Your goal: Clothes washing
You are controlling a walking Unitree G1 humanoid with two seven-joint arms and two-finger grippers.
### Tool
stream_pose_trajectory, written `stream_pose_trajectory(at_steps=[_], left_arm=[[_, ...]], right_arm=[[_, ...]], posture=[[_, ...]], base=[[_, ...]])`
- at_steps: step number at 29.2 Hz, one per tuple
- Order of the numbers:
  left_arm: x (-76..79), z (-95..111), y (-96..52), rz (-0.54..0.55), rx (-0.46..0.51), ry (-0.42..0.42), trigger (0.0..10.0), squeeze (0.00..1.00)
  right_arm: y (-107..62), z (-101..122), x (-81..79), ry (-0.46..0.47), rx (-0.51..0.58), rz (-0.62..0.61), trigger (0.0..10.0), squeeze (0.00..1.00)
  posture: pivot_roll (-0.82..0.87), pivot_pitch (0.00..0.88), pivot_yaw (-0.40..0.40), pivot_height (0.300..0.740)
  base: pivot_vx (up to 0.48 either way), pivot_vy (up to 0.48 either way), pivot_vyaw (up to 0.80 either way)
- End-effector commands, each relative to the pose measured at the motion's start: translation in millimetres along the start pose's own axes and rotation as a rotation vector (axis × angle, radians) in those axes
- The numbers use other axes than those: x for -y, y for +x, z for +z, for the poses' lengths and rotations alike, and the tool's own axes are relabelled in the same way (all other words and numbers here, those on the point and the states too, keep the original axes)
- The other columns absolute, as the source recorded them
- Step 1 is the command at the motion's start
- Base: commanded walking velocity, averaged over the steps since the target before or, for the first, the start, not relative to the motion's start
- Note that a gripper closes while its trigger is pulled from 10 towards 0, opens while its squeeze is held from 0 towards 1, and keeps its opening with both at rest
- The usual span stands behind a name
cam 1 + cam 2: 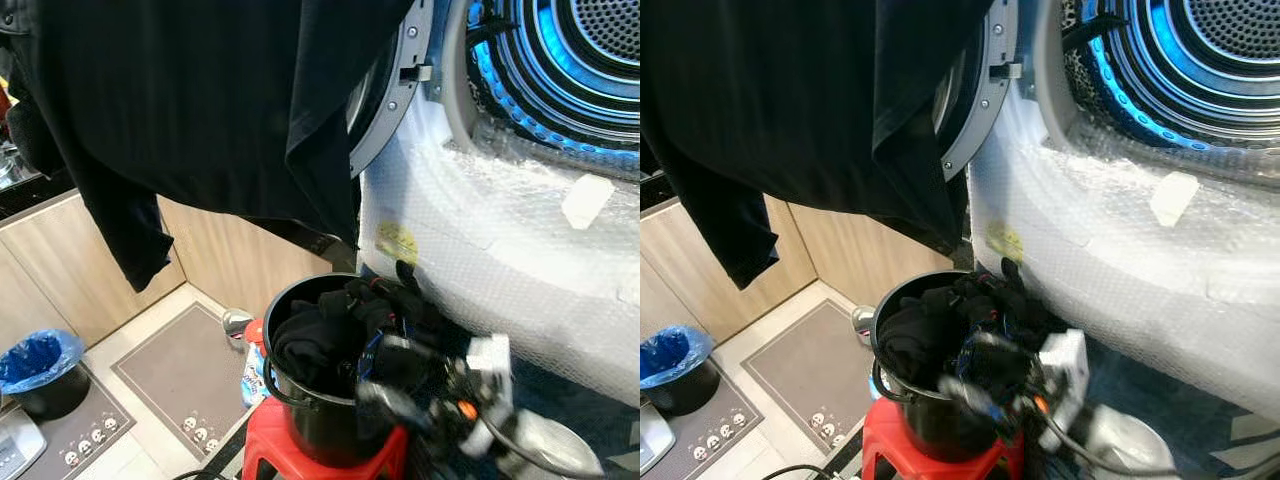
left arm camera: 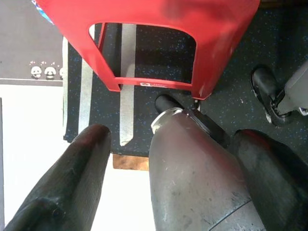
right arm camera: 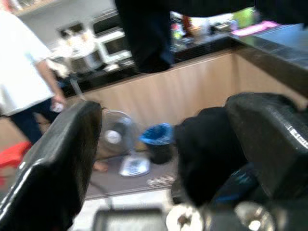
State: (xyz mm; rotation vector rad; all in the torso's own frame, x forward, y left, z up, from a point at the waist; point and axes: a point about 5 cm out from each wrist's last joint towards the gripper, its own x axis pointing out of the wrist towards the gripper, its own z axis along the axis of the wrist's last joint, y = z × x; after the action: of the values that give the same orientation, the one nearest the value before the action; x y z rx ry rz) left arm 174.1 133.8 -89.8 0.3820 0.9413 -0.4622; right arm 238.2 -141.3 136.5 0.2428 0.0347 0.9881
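A black bucket [image 1: 300, 400] full of dark clothes [image 1: 320, 325] stands on a red stool [image 1: 290, 455] in front of the washing machine. The machine's drum [image 1: 580, 60] is open and lit blue. A large black garment [image 1: 190, 110] hangs over the open door [image 1: 385, 95]. My right gripper [image 1: 400, 375] is blurred at the bucket's right rim; in the right wrist view it [image 3: 163, 159] is open, with dark clothes [image 3: 207, 154] between its fingers. My left gripper [image 2: 168, 192] hangs low and open, looking down past my grey leg [image 2: 192, 168] at the stool's legs [image 2: 159, 43].
Bubble wrap covers the washer front [image 1: 500, 250]. A blue-lined bin [image 1: 40, 370] and grey mats [image 1: 180, 375] lie on the floor to the left, beside wooden cabinets [image 1: 60, 260]. A person in a white shirt [image 3: 21, 72] stands by a counter.
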Motion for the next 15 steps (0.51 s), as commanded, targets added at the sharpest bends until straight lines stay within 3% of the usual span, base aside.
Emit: stream_pose_trajectory(at_steps=[1,7,15], left_arm=[[-0.1,-11.6,-2.0,-0.004,-0.051,0.002,10.0,0.00],[-1.4,-12.7,-2.4,0.001,-0.055,0.003,10.0,0.00],[-2.7,-14.0,-2.8,0.007,-0.059,0.013,10.0,0.00]], right_arm=[[4.3,1.8,3.1,-0.041,0.000,-0.073,10.0,0.00],[22.1,-2.1,4.9,-0.106,-0.001,-0.206,10.0,0.00],[29.0,-24.7,17.1,-0.164,-0.191,-0.367,10.0,0.00]], posture=[[-0.16,0.000,0.071,0.740],[-0.15,0.000,0.071,0.740],[-0.14,0.000,0.075,0.740]], base=[[0.000,0.000,0.00],[0.000,0.000,0.00],[0.000,0.000,0.00]])
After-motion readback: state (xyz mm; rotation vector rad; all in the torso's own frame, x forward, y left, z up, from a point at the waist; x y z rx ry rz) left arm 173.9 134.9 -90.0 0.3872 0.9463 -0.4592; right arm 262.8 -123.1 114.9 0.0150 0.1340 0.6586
